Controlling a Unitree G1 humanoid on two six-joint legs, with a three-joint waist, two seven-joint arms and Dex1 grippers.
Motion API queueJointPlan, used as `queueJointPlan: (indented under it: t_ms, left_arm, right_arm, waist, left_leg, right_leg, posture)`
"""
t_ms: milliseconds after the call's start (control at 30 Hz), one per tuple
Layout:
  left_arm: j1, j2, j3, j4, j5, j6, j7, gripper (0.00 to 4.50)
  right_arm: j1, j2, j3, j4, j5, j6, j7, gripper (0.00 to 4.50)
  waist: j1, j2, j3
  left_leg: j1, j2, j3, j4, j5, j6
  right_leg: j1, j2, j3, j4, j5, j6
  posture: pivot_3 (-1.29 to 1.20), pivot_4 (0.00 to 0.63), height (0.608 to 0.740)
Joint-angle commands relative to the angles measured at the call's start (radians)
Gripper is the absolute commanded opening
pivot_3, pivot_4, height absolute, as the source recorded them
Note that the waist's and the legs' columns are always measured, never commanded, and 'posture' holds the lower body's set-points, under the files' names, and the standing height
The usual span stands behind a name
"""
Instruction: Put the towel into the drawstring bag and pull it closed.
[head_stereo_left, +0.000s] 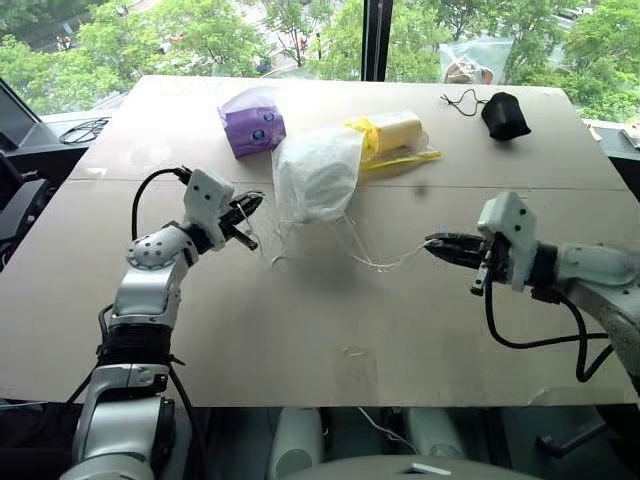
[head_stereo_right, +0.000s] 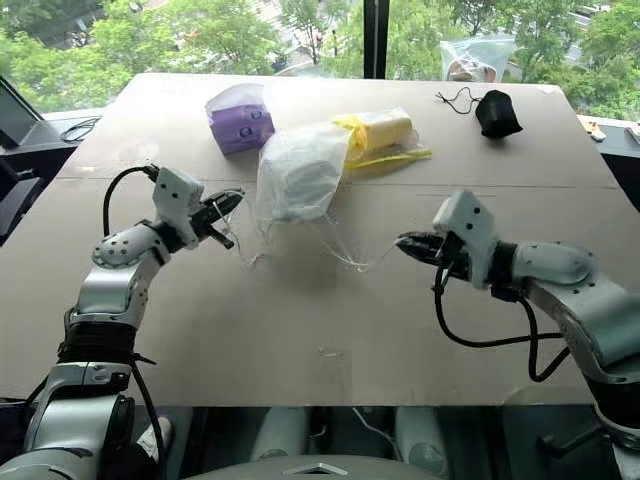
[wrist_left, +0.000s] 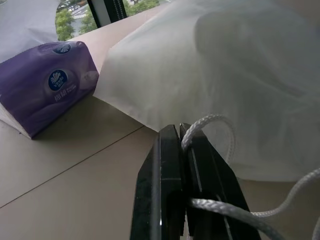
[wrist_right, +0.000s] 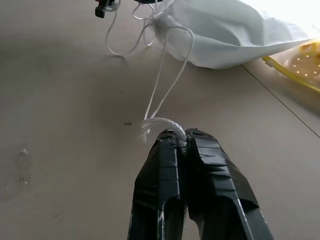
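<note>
Nearest us, at about 4 o'clock on the tabletop (head_stereo_left: 300, 340), we see the right pincer (head_stereo_left: 432, 243) clamped on a white cord (wrist_right: 159, 121) of the drawstring bag (head_stereo_left: 318, 172). At about 9 o'clock the left pincer (head_stereo_left: 252, 207) is likewise closed, pinching the opposite cord loop (wrist_left: 210, 129) just beside the bag's mouth. The bag lies at centre, plump, its neck gathered toward us; a pale bulk shows through the fabric, which we judge to be the towel (head_stereo_right: 300, 180), already inside. Beyond it, at 11 o'clock, sits a purple tissue pack (head_stereo_left: 252, 125); at 1 o'clock a yellow item in clear plastic (head_stereo_left: 395, 135) touches the bag, and at 2 o'clock lies a small black pouch (head_stereo_left: 503, 115). We judge the closing step to be in hand: the next move calls for letting go of the two cords, now that the mouth is cinched.
</note>
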Motion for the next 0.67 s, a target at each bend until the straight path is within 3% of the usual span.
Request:
queueJointPlan:
  t_ms: [33, 67, 333, 367, 500, 667]
  left_arm:
    - [0.058, 0.041, 0.066, -0.107, -0.081, 0.069, -0.063, 0.04]
    - [0.098, 0.057, 0.094, -0.151, -0.121, 0.105, -0.09, 0.58]
    - [0.469, 0.133, 0.307, -0.461, -0.306, 0.295, -0.161, 4.07]
    - [0.504, 0.131, 0.335, -0.49, -0.325, 0.312, -0.155, 4.44]
    - [0.598, 0.117, 0.444, -0.607, -0.402, 0.386, -0.104, 4.44]
    - [0.628, 0.106, 0.521, -0.699, -0.495, 0.466, -0.04, 4.44]
  right_arm:
    - [0.023, 0.015, -0.011, -0.014, -0.063, -0.039, -0.061, 0.0]
    - [0.061, 0.002, -0.027, 0.003, -0.086, -0.069, -0.056, 0.75]
    - [0.366, -0.097, -0.231, -0.021, -0.121, -0.179, 0.021, 4.34]
    - [0.386, -0.086, -0.266, -0.032, -0.105, -0.192, 0.023, 4.35]
    - [0.41, -0.023, -0.381, -0.089, -0.016, -0.214, 0.013, 4.35]
    - [0.368, 0.022, -0.384, -0.118, -0.009, -0.216, -0.048, 4.35]
  waist:
    - [0.004, 0.0, 0.0]
    - [0.005, -0.001, 0.0]
    - [0.013, -0.002, -0.001]
    - [0.012, -0.002, -0.001]
    - [0.01, -0.002, -0.001]
    - [0.01, -0.001, -0.002]
  left_leg:
    - [0.0, 0.0, 0.0, 0.001, 0.0, 0.0]
    - [-0.001, 0.0, 0.0, 0.001, 0.0, 0.0]
    - [-0.002, -0.001, 0.0, -0.001, 0.0, 0.0]
    - [-0.001, -0.001, 0.0, -0.001, 0.0, 0.0]
    - [0.0, 0.001, -0.003, -0.001, -0.002, -0.003]
    - [0.002, 0.001, -0.005, 0.0, -0.003, -0.004]
  right_leg:
    - [0.0, 0.0, 0.0, 0.0, 0.0, 0.0]
    - [0.0, -0.001, 0.0, 0.0, 0.0, 0.0]
    - [0.0, -0.004, 0.0, -0.003, -0.001, 0.001]
    - [0.001, -0.006, 0.0, -0.003, -0.001, 0.001]
    - [0.001, -0.005, -0.002, -0.002, -0.003, -0.003]
    - [0.002, -0.005, -0.002, -0.003, -0.003, -0.005]
  posture:
    - [0.0, 0.15, 0.74]
    - [0.0, 0.15, 0.74]
    - [0.0, 0.15, 0.74]
    - [0.0, 0.15, 0.74]
    - [0.0, 0.15, 0.74]
    - [0.0, 0.15, 0.74]
